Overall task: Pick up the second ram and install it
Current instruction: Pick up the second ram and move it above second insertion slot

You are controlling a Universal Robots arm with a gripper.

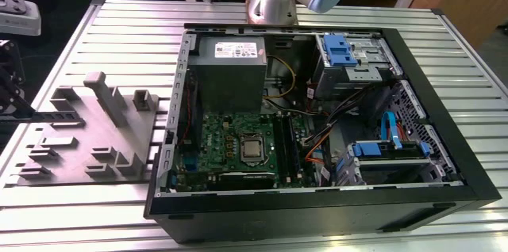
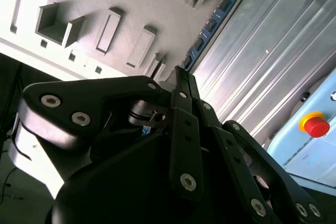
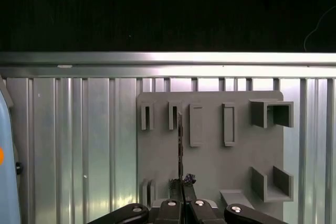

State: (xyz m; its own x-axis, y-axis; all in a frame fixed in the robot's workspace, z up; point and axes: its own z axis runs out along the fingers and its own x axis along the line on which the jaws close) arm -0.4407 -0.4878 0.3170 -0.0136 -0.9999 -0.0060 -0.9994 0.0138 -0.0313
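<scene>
Ribbed metal table (image 1: 80, 216) is carrying an open case (image 1: 444, 163), with a grey tray (image 1: 80, 139) lying at nine o'clock of it in the exterior view. Gripper (image 3: 181, 184) is clamping the ram (image 2: 211, 26) by one end, its jaws closed on it, and is holding it edge-on above the tray in the first wrist view. Picking up is looking done; seating it in the slots (image 1: 284, 145) inside the case is remaining
</scene>
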